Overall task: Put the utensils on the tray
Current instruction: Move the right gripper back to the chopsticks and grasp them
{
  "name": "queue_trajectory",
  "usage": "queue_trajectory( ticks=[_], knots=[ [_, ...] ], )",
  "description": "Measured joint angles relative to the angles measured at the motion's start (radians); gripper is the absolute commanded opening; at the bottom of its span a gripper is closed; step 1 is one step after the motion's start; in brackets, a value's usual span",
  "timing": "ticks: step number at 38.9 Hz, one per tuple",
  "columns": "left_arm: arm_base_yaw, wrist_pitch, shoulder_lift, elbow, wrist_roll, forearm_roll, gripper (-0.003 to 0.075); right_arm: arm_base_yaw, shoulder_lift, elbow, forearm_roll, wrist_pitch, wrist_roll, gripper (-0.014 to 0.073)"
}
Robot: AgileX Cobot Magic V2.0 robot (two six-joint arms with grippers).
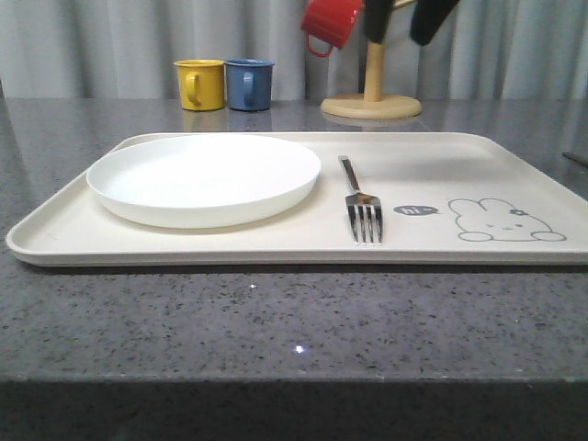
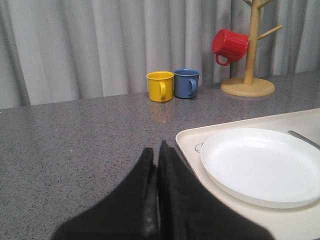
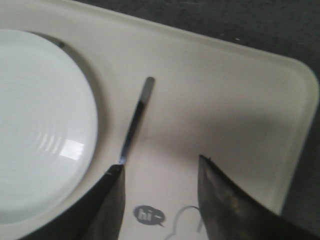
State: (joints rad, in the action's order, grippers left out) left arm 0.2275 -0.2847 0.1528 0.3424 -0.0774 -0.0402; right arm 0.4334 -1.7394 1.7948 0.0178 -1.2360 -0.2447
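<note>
A silver four-tined fork [image 1: 360,204] lies on the cream tray [image 1: 441,165], right of the plate, with its tines toward the front edge. High over the tray hangs my right gripper [image 1: 404,18], open. In the right wrist view the right gripper [image 3: 160,162] is empty above the "hi" bubble, and the fork's handle [image 3: 135,120] runs out from beside one fingertip. My left gripper [image 2: 157,150] is shut with nothing in it, over the grey table just left of the tray's corner [image 2: 192,145]. The end of the fork's handle [image 2: 304,139] shows past the plate.
A round white plate [image 1: 202,176] fills the tray's left half. Behind the tray stand a yellow mug [image 1: 200,84], a blue mug [image 1: 249,84] and a wooden mug tree [image 1: 371,101] with a red mug [image 1: 331,23] hanging on it. A rabbit drawing [image 1: 503,220] marks the tray's right end.
</note>
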Motion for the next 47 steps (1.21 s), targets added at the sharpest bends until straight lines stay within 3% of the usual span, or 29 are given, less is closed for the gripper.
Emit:
queue_trajectory(
  ticks=[14,18,28,47],
  knots=[
    [0.000,0.000,0.000,0.000,0.000,0.000,-0.0018,-0.363,0.190,-0.262,0.030,-0.008,0.150,0.0366],
    [0.000,0.000,0.000,0.000,0.000,0.000,-0.0018,-0.433,0.190,-0.333,0.032,-0.008,0.190,0.0323],
    [0.000,0.000,0.000,0.000,0.000,0.000,-0.0018,-0.464,0.160,-0.452,0.023,0.003,0.217,0.0286],
    [0.000,0.000,0.000,0.000,0.000,0.000,-0.0018,-0.464,0.022,-0.457,-0.018,0.070,0.260,0.0285]
  ],
)
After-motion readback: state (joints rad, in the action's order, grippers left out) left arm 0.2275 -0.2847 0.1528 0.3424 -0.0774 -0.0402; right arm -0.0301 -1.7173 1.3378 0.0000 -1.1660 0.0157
